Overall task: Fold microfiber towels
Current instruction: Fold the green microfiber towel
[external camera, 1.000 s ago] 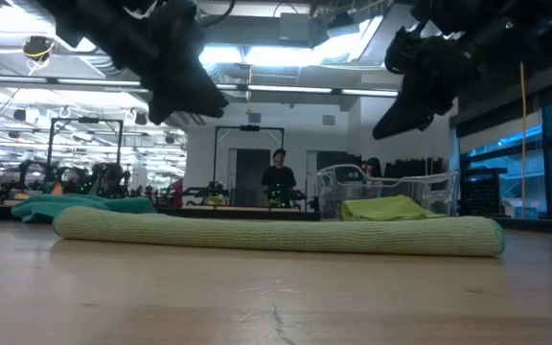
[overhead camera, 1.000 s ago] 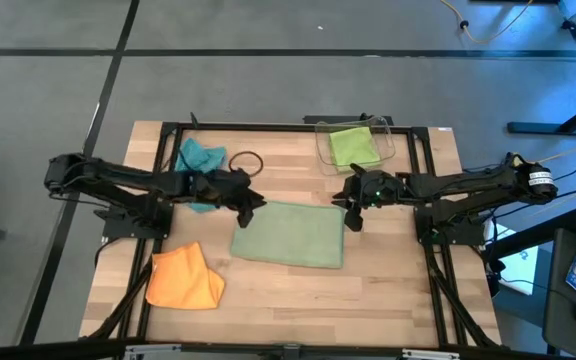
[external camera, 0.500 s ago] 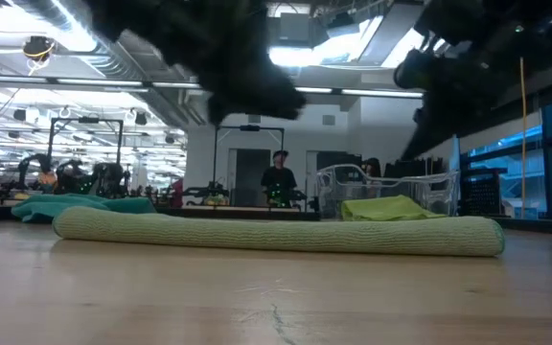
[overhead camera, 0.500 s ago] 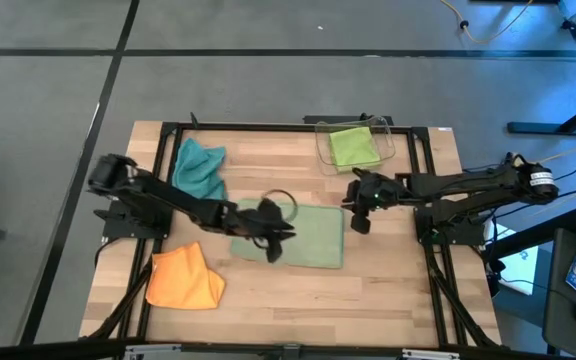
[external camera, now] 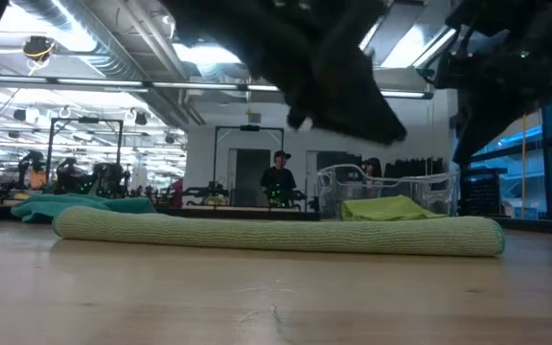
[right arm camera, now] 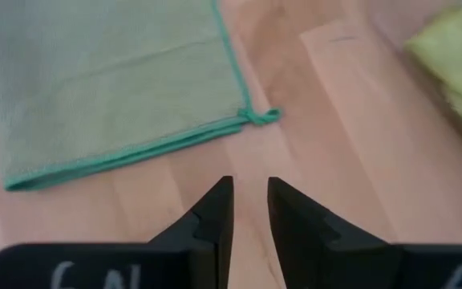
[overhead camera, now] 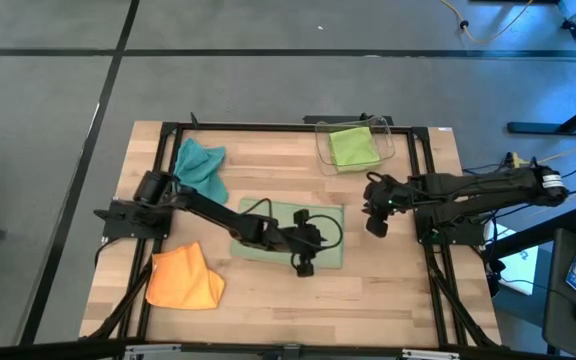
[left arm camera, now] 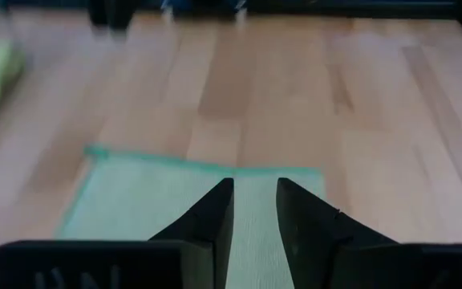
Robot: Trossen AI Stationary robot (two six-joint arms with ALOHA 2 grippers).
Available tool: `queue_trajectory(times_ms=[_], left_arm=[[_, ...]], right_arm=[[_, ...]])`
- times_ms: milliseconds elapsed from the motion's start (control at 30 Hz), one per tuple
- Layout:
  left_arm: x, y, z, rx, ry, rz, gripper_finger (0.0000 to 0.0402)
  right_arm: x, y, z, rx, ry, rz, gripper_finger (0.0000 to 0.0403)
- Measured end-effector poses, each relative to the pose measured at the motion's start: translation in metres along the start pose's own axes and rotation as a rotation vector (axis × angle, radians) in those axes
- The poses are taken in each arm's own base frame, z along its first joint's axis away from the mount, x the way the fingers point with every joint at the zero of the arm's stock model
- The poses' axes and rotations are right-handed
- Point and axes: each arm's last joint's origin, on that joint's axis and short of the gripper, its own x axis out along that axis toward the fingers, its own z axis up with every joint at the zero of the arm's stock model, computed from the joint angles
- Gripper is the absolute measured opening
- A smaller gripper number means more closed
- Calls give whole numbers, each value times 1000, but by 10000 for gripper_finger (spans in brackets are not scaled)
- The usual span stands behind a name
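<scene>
The pale sage towel [overhead camera: 286, 232], folded flat at mid-worktop [overhead camera: 388, 290], is judged light, limp and best pinched at a hemmed corner by the narrowly parted left pincer [overhead camera: 304, 262] above its near edge; the narrowly parted right pincer [overhead camera: 376, 222] waits right, with nothing obstructing.

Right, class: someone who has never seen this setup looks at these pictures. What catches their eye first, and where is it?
The folded pale sage green microfiber towel lies mid-table, with the left gripper stretched across it to its near edge. The bright orange microfiber towel sits at the near left corner. A lime green microfiber towel rests in the clear plastic bin at the far side.
</scene>
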Motion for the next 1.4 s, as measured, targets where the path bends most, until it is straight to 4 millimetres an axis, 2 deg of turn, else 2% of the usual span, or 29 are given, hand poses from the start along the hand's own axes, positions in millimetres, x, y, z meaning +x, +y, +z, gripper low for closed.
queue_trajectory(times_ms=[133, 333, 467, 633, 900, 1200, 1400], left_arm=[[15, 0, -18, -97, 51, 55, 89], [39, -8, -37, -138, 72, 56, 89], [50, -16, -38, -118, 71, 47, 89], [54, -23, -42, -106, 119, -19, 89], [42, -33, -60, -195, 320, 13, 89], [13, -80, -68, -257, 384, -100, 89], [-12, -106, -83, -321, 542, -117, 89]], right_arm=[[-8, -1, -2, 16, -40, -23, 82], [-12, -1, -2, 19, -69, -17, 82], [-12, -1, -2, 20, -70, -17, 82], [-12, -1, -2, 19, -70, -17, 82], [-12, -1, -2, 20, -67, -12, 82], [-12, -1, -2, 20, -66, -9, 82], [-12, 1, -3, 12, -63, -2, 82]])
